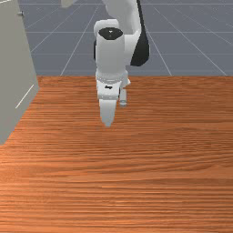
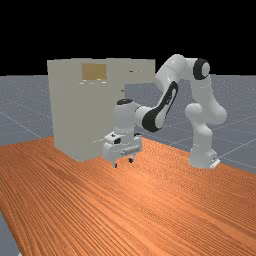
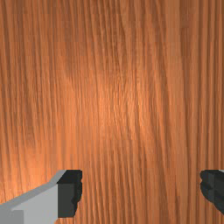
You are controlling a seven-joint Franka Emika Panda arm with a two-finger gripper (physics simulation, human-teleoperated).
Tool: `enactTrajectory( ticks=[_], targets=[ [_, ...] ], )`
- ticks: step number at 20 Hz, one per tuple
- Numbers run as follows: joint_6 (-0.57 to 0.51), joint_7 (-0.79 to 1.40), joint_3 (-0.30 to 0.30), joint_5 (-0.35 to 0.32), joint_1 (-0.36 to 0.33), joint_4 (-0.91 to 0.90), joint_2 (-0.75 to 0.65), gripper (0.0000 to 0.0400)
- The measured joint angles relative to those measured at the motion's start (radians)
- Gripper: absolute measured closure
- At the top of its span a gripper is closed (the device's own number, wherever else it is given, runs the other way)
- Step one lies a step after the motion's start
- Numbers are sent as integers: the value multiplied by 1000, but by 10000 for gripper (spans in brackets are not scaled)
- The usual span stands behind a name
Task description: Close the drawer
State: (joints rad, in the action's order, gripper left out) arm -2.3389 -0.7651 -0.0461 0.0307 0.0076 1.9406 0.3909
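Wrist view: The open claw, fingers spread with nothing between them, hangs over the desk; a push in this pose may snag a fingertip on an edge. Front view: A cabinet stands beside the claw, toward the front view's left, and a careless sideways swing could strike its wall. Far view: The drawer sits higher than the claw, toward the far view's right; a badly aimed rise may knock it from below, and an off-centre shove could make it bind. Pale and boxy, it juts from the cabinet's upper part.
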Motion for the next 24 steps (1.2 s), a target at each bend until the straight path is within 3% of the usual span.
enactTrajectory(
  ticks=[1, 2, 3, 5, 6, 7, 9, 11, 12, 13, 19, 20, 23, 24],
  targets=[
    [0, 0, 0, 0, 0, 0, 0, 157],
    [0, 0, 0, 0, 0, 0, 0, 252],
    [0, 0, 0, 0, 0, 0, 0, 310],
    [0, 0, 0, 0, 0, 0, 0, 367],
    [153, -18, 17, -29, -15, -310, 179, 380],
    [168, -5, 5, -8, -6, -337, 198, 388],
    [175, 11, -5, 12, 5, -327, 176, 395],
    [245, 31, -3, -10, 1, -355, 144, 398],
    [220, 0, 2, -6, -2, -330, 107, 399],
    [297, 34, -4, -10, 2, -384, 112, 399],
    [298, 49, 18, -24, 25, -387, 103, 400],
    [303, 140, 1, -8, 47, -391, 105, 400],
    [233, 166, 1, -2, 57, -187, -24, 400],
    [312, 96, 11, 1, 50, -165, -50, 400]
  ],
)
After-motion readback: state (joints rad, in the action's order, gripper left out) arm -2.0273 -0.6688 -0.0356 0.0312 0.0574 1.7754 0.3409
